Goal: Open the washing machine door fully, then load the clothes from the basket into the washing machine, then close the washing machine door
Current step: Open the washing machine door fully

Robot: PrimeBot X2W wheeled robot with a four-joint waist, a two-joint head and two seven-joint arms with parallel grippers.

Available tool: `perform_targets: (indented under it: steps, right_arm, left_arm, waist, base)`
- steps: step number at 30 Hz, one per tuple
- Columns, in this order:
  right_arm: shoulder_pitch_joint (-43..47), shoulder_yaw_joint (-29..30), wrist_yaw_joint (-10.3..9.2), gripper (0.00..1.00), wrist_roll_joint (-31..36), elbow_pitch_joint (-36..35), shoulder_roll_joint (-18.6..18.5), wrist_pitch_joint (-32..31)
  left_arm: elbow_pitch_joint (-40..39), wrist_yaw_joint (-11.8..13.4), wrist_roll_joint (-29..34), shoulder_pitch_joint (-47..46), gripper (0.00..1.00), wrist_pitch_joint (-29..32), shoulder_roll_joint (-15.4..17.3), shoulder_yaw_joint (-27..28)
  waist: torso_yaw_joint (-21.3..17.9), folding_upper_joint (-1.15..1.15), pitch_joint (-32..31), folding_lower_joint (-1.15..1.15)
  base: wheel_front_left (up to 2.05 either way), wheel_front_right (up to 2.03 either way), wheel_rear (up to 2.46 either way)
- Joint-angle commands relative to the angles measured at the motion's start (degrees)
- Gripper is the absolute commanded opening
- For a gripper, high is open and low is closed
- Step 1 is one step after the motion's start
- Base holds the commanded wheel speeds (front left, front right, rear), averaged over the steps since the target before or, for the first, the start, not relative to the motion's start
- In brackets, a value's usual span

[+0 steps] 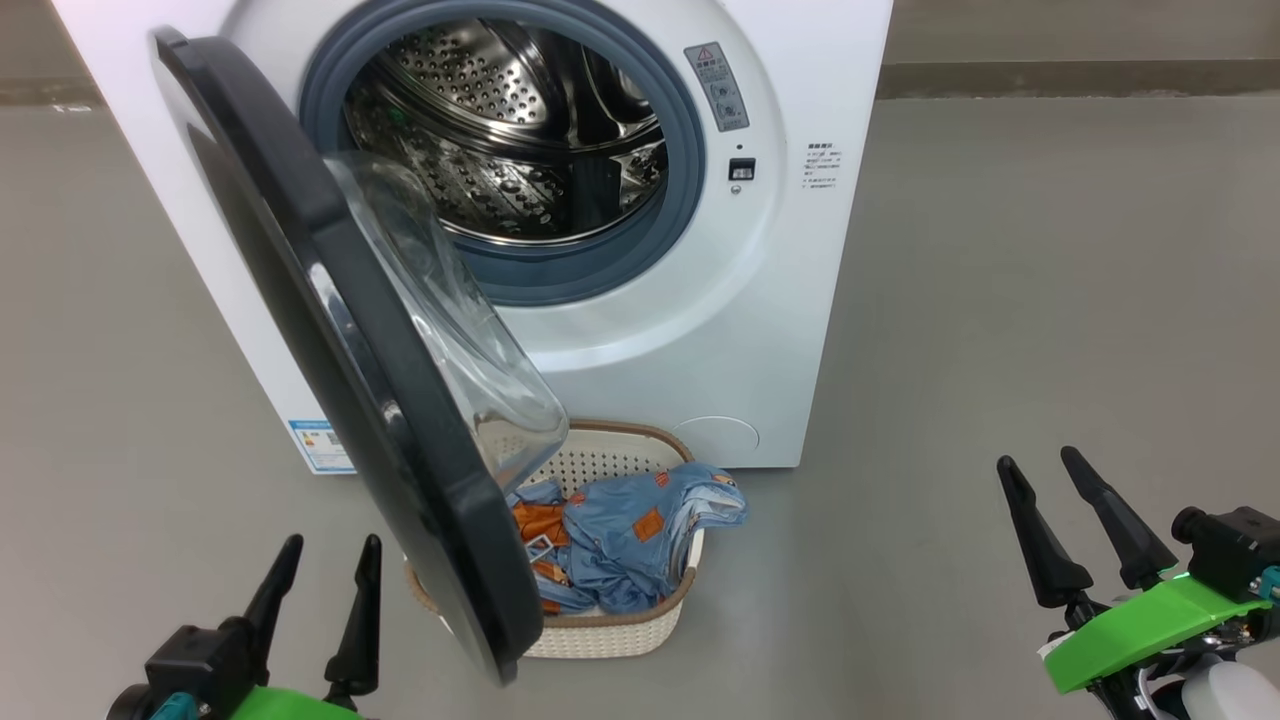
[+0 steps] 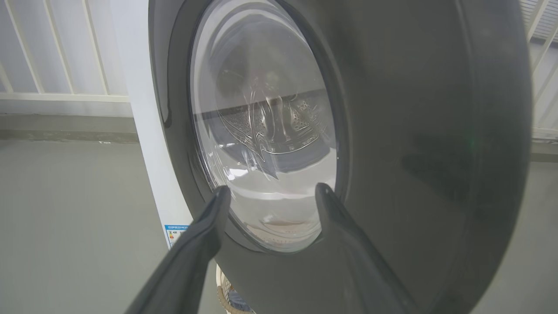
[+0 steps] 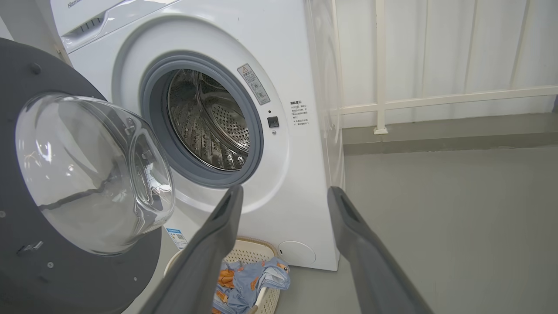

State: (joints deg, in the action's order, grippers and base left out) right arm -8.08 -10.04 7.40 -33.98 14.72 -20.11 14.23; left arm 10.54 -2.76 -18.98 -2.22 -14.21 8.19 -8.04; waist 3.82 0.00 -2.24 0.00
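The white washing machine (image 1: pixel 640 330) stands ahead with its steel drum (image 1: pixel 510 130) exposed. Its round black washing machine door (image 1: pixel 340 340) hangs partly open, swung out toward me over the basket (image 1: pixel 620 625). Light blue clothes (image 1: pixel 630 530) with orange patches lie in that cream basket on the floor in front of the machine. My left gripper (image 1: pixel 325 560) is open at the lower left, just outside the door's outer face (image 2: pixel 414 131), not touching it. Open as well, my right gripper (image 1: pixel 1045 470) hovers at the lower right, away from the machine (image 3: pixel 283 131) and the clothes (image 3: pixel 248 283).
Grey floor (image 1: pixel 1050 300) spreads to the right of the machine. A white railing (image 3: pixel 436 100) runs along the wall behind. The open door overhangs the basket's left half.
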Motion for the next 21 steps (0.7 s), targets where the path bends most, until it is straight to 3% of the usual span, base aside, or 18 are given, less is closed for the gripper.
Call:
perform_targets:
  steps: [1,21]
  right_arm:
    - [0.0,-0.4,0.09,1.0,0.8,-1.0,-0.7,0.5]
    - [-0.1,0.6,0.09,1.0,3.1,-1.0,0.4,0.7]
  left_arm:
    - [-1.8,0.5,-0.1,-1.1,1.0,-0.7,1.2,2.1]
    - [-1.7,0.9,-0.5,-1.1,1.0,-0.7,1.6,1.7]
  waist:
    - [0.1,0.0,0.1,0.0]
    - [0.5,0.0,0.4,0.0]
  base:
    - [0.0,0.0,0.0]
    - [0.0,0.0,0.0]
